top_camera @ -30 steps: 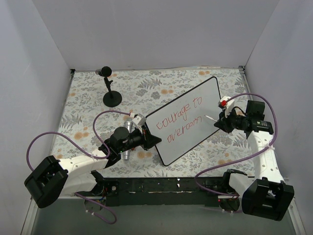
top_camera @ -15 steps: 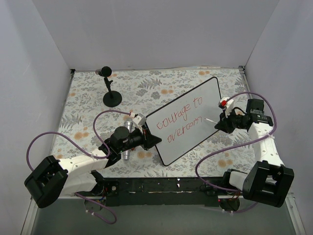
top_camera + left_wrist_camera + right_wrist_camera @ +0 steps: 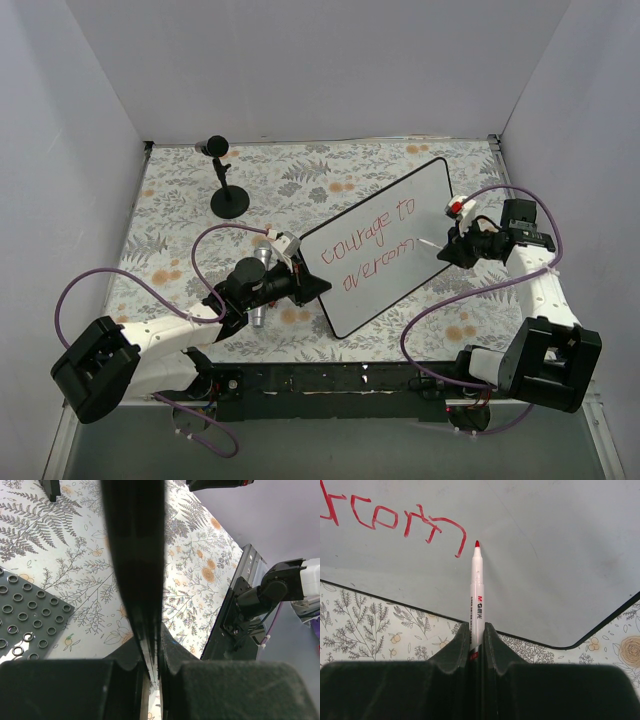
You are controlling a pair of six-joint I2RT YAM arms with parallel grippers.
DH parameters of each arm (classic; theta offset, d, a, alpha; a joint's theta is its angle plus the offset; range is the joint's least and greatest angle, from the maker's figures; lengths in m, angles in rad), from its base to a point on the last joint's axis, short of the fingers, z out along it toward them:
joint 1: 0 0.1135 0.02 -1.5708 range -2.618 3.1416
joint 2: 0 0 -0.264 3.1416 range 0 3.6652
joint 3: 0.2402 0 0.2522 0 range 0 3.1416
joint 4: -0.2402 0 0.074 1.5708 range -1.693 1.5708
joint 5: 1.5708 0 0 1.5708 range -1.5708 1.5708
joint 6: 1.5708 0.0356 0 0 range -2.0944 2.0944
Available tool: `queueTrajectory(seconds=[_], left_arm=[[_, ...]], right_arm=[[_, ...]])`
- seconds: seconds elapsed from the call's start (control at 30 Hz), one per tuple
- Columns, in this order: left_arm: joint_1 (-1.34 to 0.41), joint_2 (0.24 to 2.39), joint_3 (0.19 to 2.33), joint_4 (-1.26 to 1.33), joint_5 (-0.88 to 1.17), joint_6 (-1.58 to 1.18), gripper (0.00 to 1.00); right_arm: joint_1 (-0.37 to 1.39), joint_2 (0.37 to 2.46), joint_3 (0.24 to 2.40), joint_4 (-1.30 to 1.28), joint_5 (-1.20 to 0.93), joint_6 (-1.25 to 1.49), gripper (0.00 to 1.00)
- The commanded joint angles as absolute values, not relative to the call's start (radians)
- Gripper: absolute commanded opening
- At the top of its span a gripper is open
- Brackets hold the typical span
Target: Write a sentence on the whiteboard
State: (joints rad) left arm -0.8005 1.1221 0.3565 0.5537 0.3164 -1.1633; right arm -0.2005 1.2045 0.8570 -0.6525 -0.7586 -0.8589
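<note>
Since the earlier frame, the right arm's elbow has swung back in the top view. The whiteboard [image 3: 420, 195] remains set diagonally at the centre of the table [image 3: 170, 210], and the sentence [image 3: 372, 245] stands on it in two red lines. The left claw [image 3: 308, 288] is clamped on the board's near-left edge. The right wrist view shows the right claw [image 3: 477, 630] pinching a white marker [image 3: 477, 590], its red tip just beside the last stroke. Only the left wrist view shows a dark perforated plate [image 3: 25, 615] on the table.
</note>
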Motion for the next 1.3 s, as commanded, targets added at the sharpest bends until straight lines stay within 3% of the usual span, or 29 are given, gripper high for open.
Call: queueTrajectory(seconds=[0.0,1.27], left_arm=[[-0.805,1.131,0.364,0.483,0.353,-1.083,0.0],[-0.807,1.132,0.362,0.488,0.351,-1.077,0.0]], right_arm=[[-0.186,1.224,0.897,-0.604,-0.761,-0.835,0.01],[-0.179,1.21,0.916,-0.488,-0.689,-0.71,0.01]])
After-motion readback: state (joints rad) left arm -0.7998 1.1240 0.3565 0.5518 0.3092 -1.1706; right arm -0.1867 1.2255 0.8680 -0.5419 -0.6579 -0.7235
